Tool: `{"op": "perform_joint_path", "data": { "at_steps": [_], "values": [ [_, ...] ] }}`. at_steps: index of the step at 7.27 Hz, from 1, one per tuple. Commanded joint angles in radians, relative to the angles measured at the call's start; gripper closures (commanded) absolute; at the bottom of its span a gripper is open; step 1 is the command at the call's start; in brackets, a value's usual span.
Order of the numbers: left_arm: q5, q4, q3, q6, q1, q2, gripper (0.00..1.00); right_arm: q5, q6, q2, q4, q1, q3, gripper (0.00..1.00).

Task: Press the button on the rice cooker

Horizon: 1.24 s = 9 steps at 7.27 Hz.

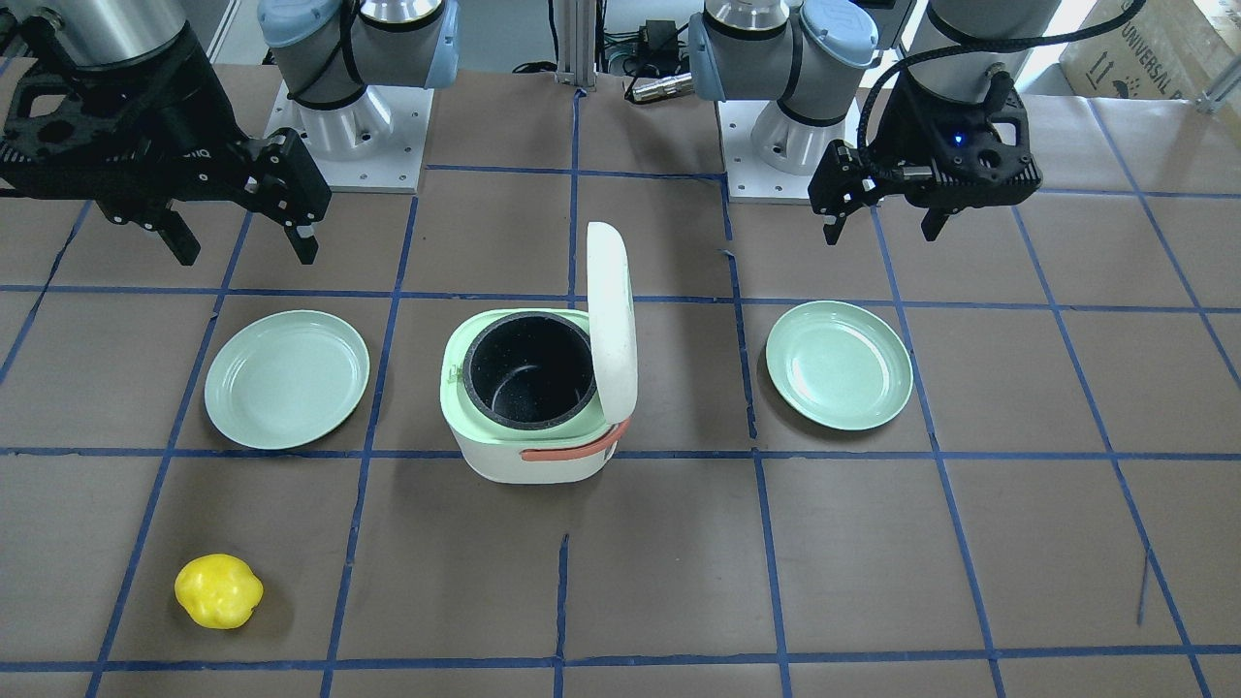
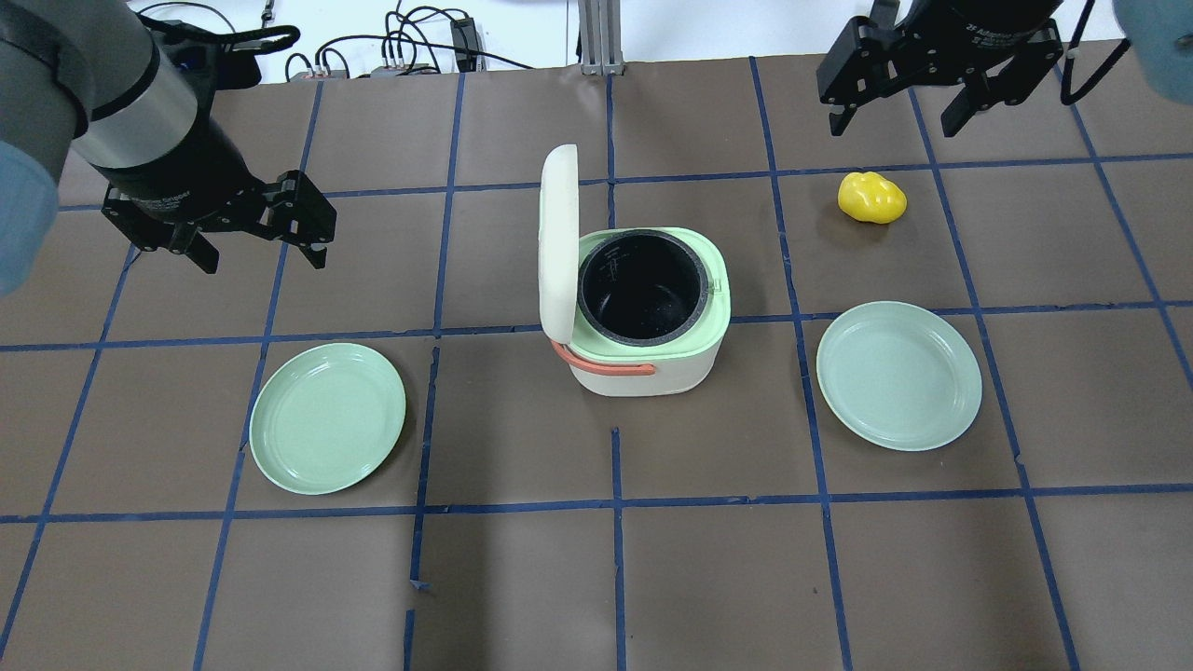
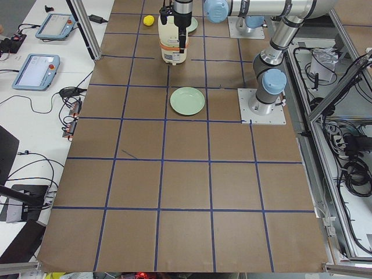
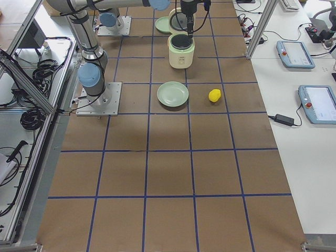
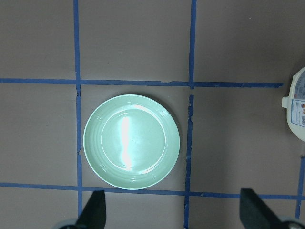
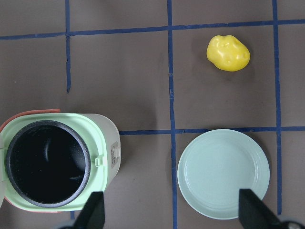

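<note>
rice cooker [image 2: 685,373]: centre of table [image 2: 522,578], lid up, between left-side plate [image 2: 327,417] and right-side plate [image 2: 898,375] | left jaws: apart, empty, raised | right jaws: apart, empty, raised, yellow object [image 2: 871,198] nearby

Rice cooker [image 2: 690,373] smooth matt plastic, inner pot [image 2: 641,300] dark, speckled; left-edge plate [image 2: 327,417] and right-edge plate [image 2: 898,376] glossy; tabletop [image 2: 522,578] matt brown paper.

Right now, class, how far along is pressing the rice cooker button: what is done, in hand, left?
Seemingly done: the rice cooker has its lid upright and open, its pot empty, suggesting the release button was pressed. In hand: nothing; the left end effector and right end effector hang open, apart from the cooker. Left: probably nothing, though no button shows plainly.
</note>
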Motion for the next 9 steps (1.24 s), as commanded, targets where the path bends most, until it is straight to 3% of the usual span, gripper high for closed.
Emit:
{"op": "perform_joint_path", "data": {
  "at_steps": [1, 4, 9],
  "values": [
    [0.000, 0.000, -0.001, 0.000, 0.000, 0.000, 0.00, 0.001, -0.006, 0.008, -0.002, 0.002, -0.007, 0.00],
    [0.000, 0.001, 0.000, 0.001, 0.000, 0.000, 0.00, 0.013, -0.011, 0.012, 0.008, -0.001, 0.055, 0.00],
    [0.000, 0.001, 0.000, 0.000, 0.000, 0.000, 0.00, -0.002, -0.046, 0.009, 0.013, -0.004, 0.062, 0.00]
  ]
}}
